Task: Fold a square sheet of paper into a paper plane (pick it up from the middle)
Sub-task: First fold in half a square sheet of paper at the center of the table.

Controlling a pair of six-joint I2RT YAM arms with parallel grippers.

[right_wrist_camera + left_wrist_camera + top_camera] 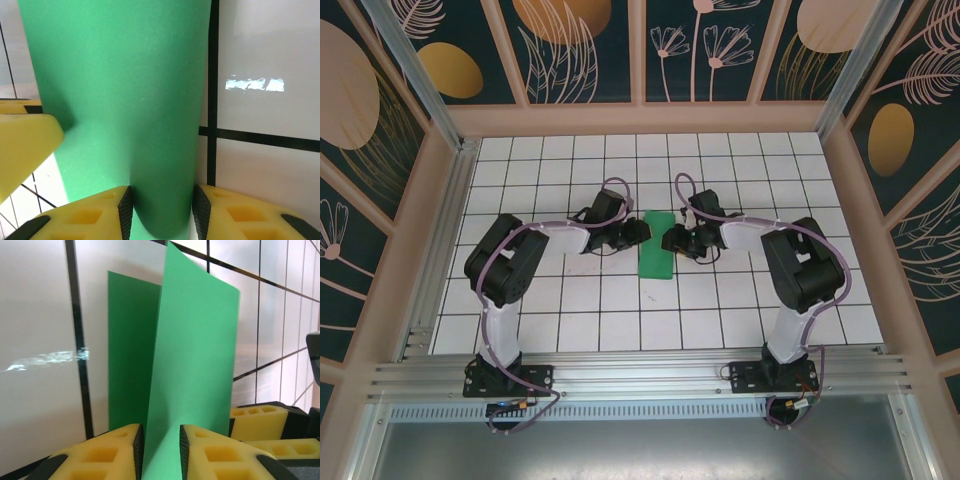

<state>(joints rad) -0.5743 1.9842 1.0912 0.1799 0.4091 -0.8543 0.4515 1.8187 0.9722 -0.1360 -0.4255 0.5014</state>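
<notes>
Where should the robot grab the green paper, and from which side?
Probably by the loose top flap of the square sheet of paper, coming in from the robot's left. That flap stands up off the table on that side, so a thin edge is free to pinch. The opposite long side is a rounded fold, which looks springier and likelier to slip.

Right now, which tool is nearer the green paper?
Neither clearly. The left tool sits at the left edge of the green paper and the right tool at its right edge, each with paper between its jaws.
</notes>
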